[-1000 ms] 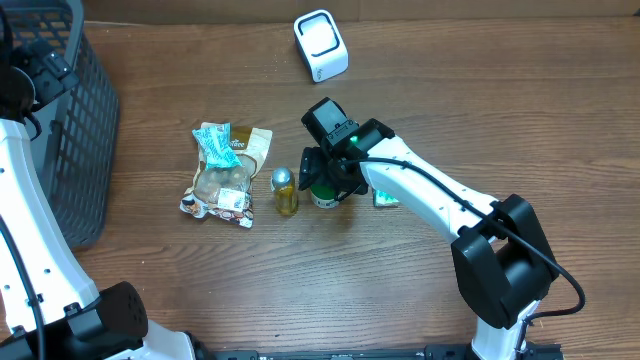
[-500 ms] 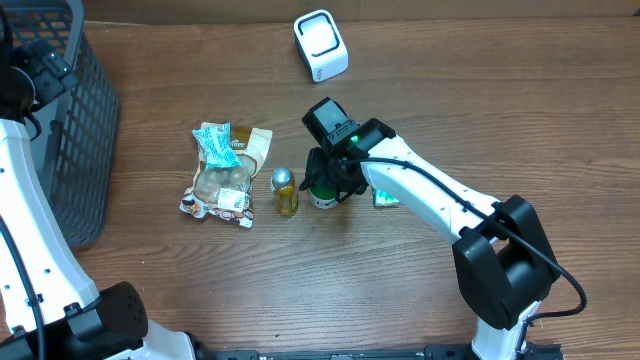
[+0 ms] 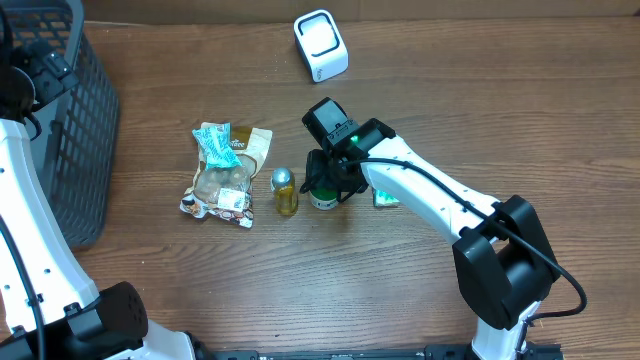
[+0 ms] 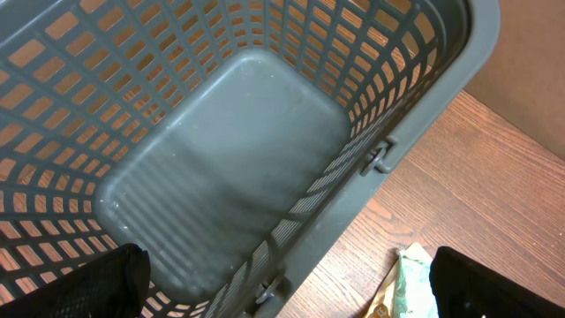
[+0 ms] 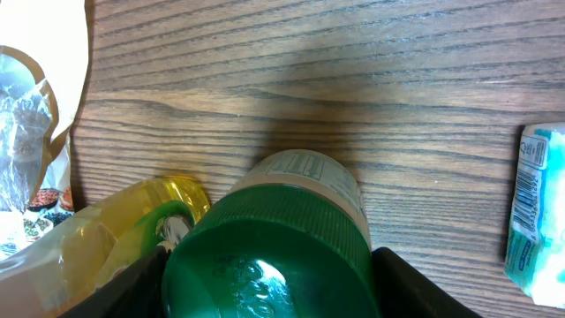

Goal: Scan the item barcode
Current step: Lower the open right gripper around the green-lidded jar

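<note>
As viewed overhead, the jar [image 3: 322, 199] mid-counter is clasped by the right gripper [image 3: 326, 184]. In the left wrist view, the left gripper [image 4: 287, 287] is spread wide over a basket [image 4: 424, 106]. In the right wrist view, the lid [image 5: 265, 265] is pinched; lifting to the scanner [image 3: 321, 45] is judged next.

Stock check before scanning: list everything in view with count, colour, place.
basket: 1, dark grey, far left
scanner: 1, white, top centre
snack bag: 1, brown, left of centre
teal packet: 1, teal-white, on the snack bag
bottle: 1, yellow, silver cap, beside snack bag
jar: 1, green lid, centre
small packet: 1, green-white, right of jar
table: 1, brown wood, underneath
left gripper: 1, black, open over basket
right gripper: 1, black, closed on jar
</note>
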`<move>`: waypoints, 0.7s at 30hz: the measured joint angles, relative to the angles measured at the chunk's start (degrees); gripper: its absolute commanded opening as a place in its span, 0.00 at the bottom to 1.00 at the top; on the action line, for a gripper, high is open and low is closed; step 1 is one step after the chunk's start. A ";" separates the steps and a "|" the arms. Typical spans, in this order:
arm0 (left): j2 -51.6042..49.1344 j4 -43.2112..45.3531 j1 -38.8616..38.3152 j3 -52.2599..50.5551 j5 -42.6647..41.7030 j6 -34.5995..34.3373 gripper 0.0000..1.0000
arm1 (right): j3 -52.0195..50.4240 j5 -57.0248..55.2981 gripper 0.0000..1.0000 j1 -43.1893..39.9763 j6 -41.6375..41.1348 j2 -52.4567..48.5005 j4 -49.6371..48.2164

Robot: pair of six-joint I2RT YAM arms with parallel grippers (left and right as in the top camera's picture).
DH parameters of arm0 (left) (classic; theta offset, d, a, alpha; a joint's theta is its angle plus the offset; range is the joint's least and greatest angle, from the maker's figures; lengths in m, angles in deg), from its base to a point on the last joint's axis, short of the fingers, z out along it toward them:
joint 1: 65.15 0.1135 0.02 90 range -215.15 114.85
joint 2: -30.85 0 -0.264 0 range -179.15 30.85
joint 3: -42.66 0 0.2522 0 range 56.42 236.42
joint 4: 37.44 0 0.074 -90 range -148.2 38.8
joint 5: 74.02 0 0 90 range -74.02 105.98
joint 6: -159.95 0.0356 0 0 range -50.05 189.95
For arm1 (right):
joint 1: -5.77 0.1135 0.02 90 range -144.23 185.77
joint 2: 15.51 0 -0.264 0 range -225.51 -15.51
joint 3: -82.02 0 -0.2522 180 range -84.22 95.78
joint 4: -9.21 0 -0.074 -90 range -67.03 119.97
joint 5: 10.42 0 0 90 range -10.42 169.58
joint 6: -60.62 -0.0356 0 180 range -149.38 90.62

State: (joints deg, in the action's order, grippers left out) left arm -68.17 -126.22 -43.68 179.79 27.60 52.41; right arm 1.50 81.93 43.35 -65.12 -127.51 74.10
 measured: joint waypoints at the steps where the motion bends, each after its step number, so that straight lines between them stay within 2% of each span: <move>1: 0.00 0.00 0.00 0.00 0.00 0.00 1.00 | 0.00 0.00 0.46 0.00 0.17 0.00 -0.02; 3: 0.00 0.00 0.00 0.00 0.00 0.00 1.00 | 0.00 -0.02 0.43 0.00 0.55 0.00 0.00; 12: 0.00 0.00 0.00 0.00 0.00 0.00 1.00 | 0.00 -1.62 0.43 0.42 3.74 0.04 0.09; 16: 0.00 0.00 0.00 0.00 0.00 0.00 0.99 | 0.00 -1.73 0.43 0.39 9.68 0.04 -0.20; 19: 0.00 0.00 0.00 0.00 0.00 0.00 0.99 | 0.00 -1.70 0.51 0.39 16.06 0.04 -0.55; 21: 0.00 0.00 0.00 0.00 0.00 0.00 1.00 | 0.11 -1.75 0.53 0.37 20.06 0.04 -0.57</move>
State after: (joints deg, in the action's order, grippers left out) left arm -68.17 -126.22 -43.68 179.79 27.60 52.41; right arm 1.61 80.18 43.72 -45.06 -127.47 73.53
